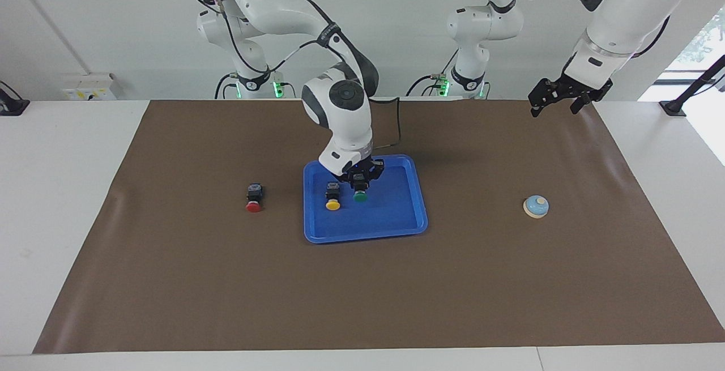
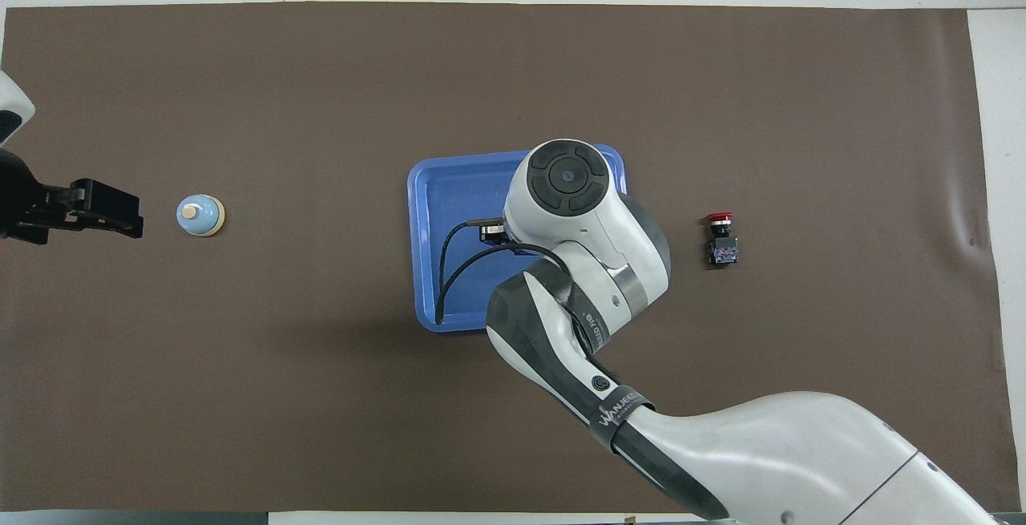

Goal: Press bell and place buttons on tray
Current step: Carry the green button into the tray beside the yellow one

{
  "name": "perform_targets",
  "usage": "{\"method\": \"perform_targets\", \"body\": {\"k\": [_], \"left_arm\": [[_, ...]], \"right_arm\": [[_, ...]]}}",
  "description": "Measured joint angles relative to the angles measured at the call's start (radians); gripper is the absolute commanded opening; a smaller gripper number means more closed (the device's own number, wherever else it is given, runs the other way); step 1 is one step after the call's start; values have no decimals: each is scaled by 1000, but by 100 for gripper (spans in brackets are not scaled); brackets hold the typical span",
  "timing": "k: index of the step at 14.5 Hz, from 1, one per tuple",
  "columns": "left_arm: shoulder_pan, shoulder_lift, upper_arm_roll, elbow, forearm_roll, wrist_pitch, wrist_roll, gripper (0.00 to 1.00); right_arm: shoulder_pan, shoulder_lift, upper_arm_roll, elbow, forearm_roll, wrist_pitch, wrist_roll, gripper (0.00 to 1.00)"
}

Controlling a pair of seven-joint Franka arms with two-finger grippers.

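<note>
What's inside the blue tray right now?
In the blue tray lies the yellow button. Beside it the right gripper, shut on the green button, is low over the tray; whether it rests on the floor is hidden. Overhead, the arm covers both.

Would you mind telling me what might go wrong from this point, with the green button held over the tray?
1. The right gripper holds the green button close beside the yellow button in the tray; lowering it could knock the yellow one.
2. If released while raised, it may tip or roll.
3. The red button lies on the mat toward the right arm's end, still to fetch.
</note>
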Motion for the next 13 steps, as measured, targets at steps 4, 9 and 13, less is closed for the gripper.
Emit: {"method": "perform_targets", "body": {"k": [4,9,13], "left_arm": [[0,0,0,0,0,0,0,100],[0,0,0,0,0,0,0,100],[0,0,0,0,0,0,0,100]], "right_arm": [[9,23,0,3,0,-32,22,4],[9,23,0,-15,0,-43,24,11],[17,23,0,-28,0,-43,24,12]]}}
